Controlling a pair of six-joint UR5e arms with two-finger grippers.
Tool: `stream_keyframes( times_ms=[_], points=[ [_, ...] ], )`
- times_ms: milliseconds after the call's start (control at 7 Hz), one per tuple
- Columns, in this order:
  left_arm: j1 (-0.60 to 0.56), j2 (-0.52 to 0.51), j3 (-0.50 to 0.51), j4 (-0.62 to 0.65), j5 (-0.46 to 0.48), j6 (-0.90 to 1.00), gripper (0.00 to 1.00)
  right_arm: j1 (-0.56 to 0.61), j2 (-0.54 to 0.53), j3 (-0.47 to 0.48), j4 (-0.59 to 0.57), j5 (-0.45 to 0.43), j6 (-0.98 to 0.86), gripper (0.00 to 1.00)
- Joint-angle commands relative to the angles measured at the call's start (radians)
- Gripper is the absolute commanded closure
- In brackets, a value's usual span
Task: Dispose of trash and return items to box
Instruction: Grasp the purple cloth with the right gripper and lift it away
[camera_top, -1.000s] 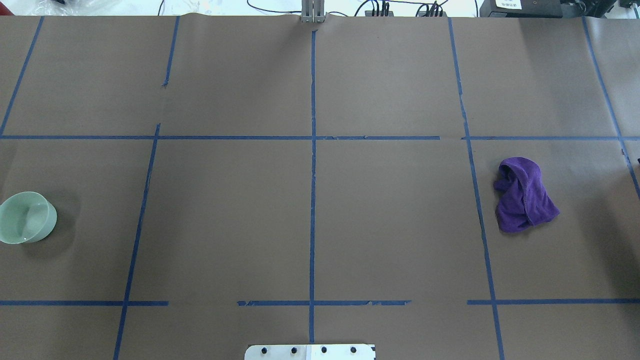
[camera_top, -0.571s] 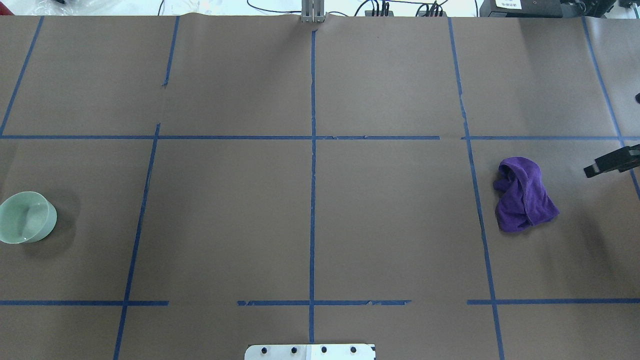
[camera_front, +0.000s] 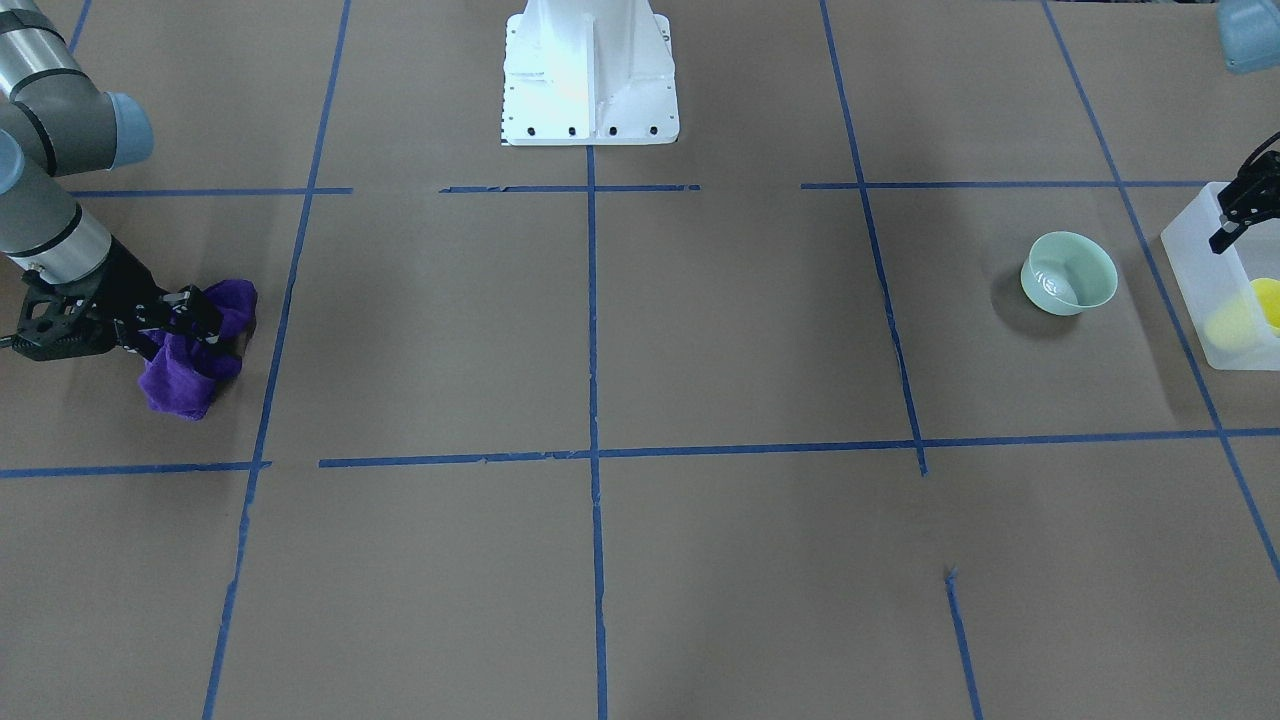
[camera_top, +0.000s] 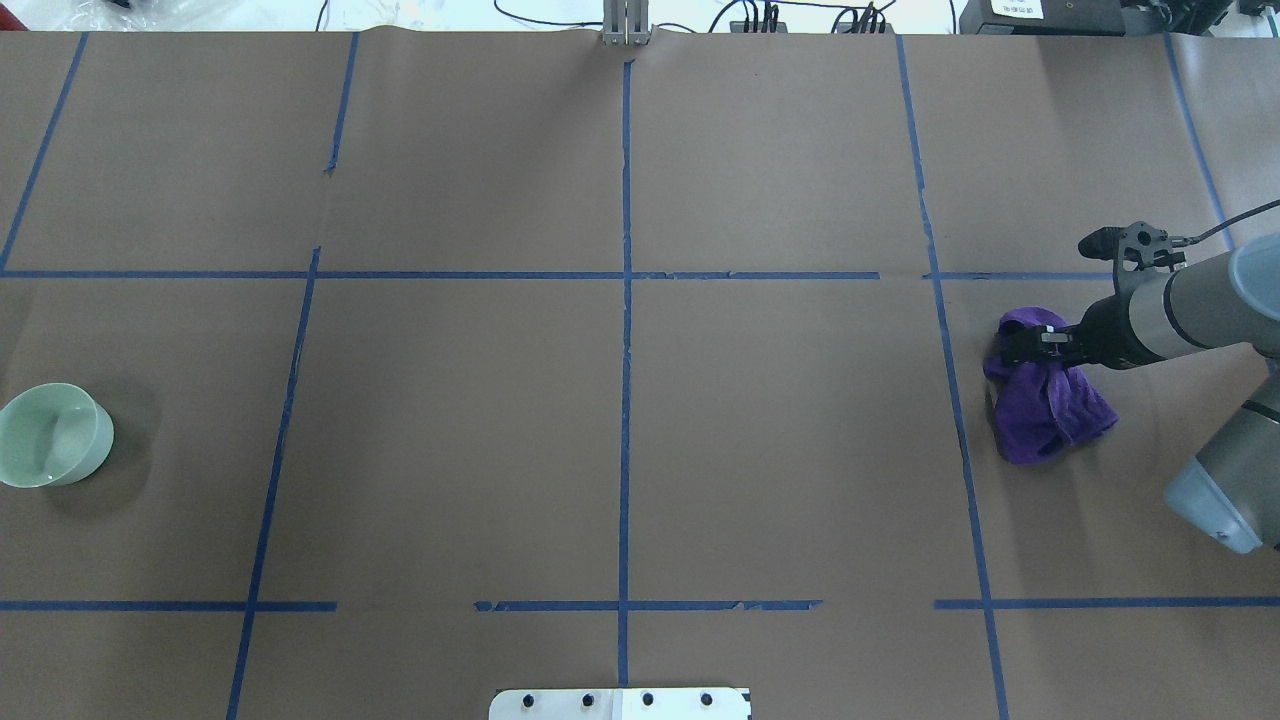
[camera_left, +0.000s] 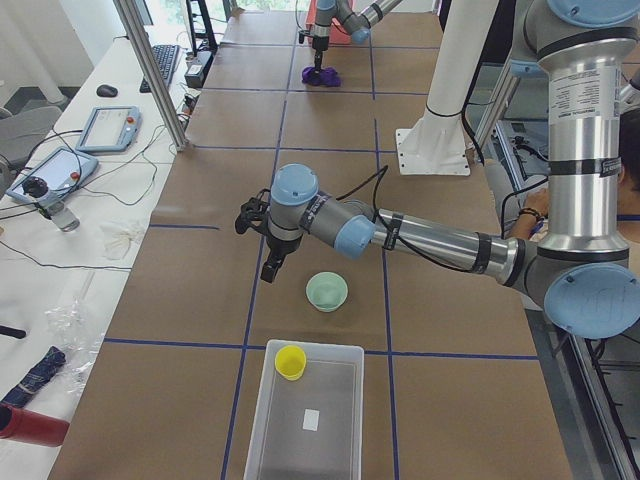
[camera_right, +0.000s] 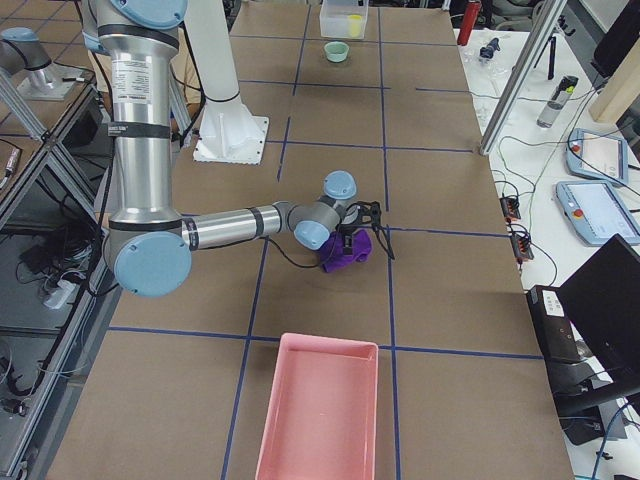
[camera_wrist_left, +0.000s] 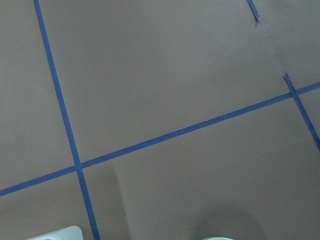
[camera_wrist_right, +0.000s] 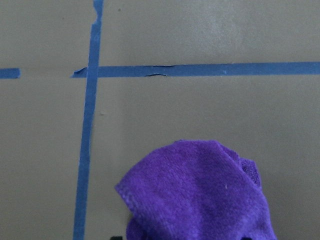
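The mint-green bowl (camera_front: 1068, 275) stands upright on the table, also in the overhead view (camera_top: 52, 437). The yellow cup (camera_front: 1262, 305) lies inside the frosted box (camera_front: 1200, 260), also in the left view (camera_left: 291, 361). My left gripper (camera_front: 1230, 225) hovers high above the bare table near the bowl. I cannot tell whether it is open or shut. My right gripper (camera_top: 1025, 345) is low on the purple cloth (camera_top: 1050, 410). Its fingers stand apart around the cloth's top, which fills the bottom of the right wrist view (camera_wrist_right: 200, 195).
The white robot base (camera_front: 590, 70) stands at the table's middle edge. A pink tray (camera_right: 320, 410) lies at the table's right end, past the cloth. Blue tape lines mark the brown table cover.
My right arm has come in from the right edge and dropped its gripper onto the purple cloth, whose top has shifted slightly. The bowl has not moved.
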Motion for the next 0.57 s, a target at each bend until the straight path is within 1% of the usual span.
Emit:
stream_keyframes(
  times_ms=[0, 143, 286, 429],
  points=[
    [0.007, 0.005, 0.003, -0.001, -0.001, 0.001, 0.0, 0.03, -0.064, 0.009, 0.093, -0.008, 0.0, 1.0],
    [0.036, 0.007, 0.018, -0.001, 0.0, 0.006, 0.0, 0.127, -0.095, 0.035, 0.147, 0.051, -0.012, 1.0],
    [0.049, 0.007, 0.031, -0.001, 0.0, 0.006, 0.0, 0.235, -0.127, 0.079, 0.149, 0.146, -0.015, 1.0],
    [0.056, 0.007, 0.035, -0.001, 0.0, 0.007, 0.0, 0.423, -0.133, 0.099, 0.144, 0.276, -0.07, 1.0]
  ],
)
